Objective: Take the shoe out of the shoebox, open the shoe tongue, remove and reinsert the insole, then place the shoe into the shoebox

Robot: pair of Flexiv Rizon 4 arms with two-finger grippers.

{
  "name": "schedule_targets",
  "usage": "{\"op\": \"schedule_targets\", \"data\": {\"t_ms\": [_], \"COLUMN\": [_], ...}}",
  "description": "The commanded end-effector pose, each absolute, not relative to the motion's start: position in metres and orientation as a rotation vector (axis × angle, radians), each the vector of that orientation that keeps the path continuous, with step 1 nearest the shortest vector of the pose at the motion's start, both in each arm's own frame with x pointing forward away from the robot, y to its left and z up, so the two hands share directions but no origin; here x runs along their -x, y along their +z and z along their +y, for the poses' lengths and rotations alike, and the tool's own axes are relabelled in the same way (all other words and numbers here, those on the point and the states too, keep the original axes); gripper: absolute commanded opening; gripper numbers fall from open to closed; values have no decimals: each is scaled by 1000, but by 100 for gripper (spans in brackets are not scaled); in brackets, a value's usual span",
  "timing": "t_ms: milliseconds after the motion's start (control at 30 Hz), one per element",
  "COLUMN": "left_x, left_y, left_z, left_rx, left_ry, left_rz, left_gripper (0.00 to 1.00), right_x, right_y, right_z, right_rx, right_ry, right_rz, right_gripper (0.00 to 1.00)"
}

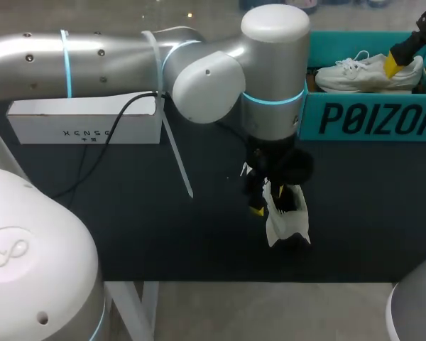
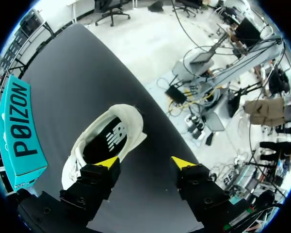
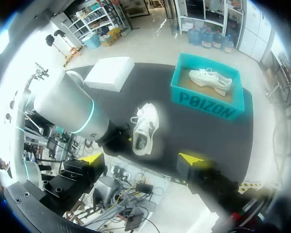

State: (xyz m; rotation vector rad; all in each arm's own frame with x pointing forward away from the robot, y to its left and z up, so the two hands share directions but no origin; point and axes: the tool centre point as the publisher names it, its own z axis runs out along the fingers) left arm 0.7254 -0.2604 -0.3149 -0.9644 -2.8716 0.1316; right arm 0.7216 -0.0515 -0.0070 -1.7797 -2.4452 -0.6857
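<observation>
Sitting on the counter (image 1: 128, 227) outside the shoebox (image 1: 369, 121), the white shoe (image 1: 287, 224) looks light and floppy (soft collar), so grab its heel rim. Left jaws wide over it, right jaws wide, empty.

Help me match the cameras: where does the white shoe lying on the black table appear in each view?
Head view: white shoe at the middle of the table's near edge, partly under the left arm.
Left wrist view: shoe close ahead of one finger of the open left gripper, heel opening facing it.
Right wrist view: shoe far ahead of the right gripper, beside the left arm.
Shared landmark: the teal shoebox, in all three.
</observation>
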Motion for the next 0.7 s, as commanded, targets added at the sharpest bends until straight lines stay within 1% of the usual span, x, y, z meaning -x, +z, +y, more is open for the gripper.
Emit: {"op": "schedule_targets", "data": {"t_ms": [33, 167, 200, 267, 300, 367, 400, 567, 700], "left_x": [-725, -725, -726, -726, -722, -714, -713, -700, -693], "left_y": [-314, -314, -316, -318, -321, -324, -327, -338, -344], "left_z": [-261, -261, -261, -262, -263, -262, -262, -262, -263], "left_rx": [964, 964, 825, 726, 558, 449, 294, 6, -99], "left_ry": [127, 127, 40, 69, -2, 76, -8, -73, -59], "left_rz": [-2873, -2873, -2908, -2936, -3000, -3045, -3076, -3080, -3076], "left_gripper": [100, 100, 100, 100, 100, 100, 100, 100, 100], "right_x": [-724, -724, -724, -724, -724, -724, -724, -724, -724], "right_y": [-6, -6, -6, -6, -6, -6, -6, -6, -6], "right_z": [-51, -51, -51, -51, -51, -51, -51, -51, -51], "right_rx": [1779, 1779, 1779, 1779, 1779, 1779, 1779, 1779, 1779], "right_ry": [-679, -679, -679, -679, -679, -679, -679, -679, -679], "right_rz": [-2443, -2443, -2443, -2443, -2443, -2443, -2443, -2443, -2443], "right_gripper": [100, 100, 100, 100, 100, 100, 100, 100, 100]}}
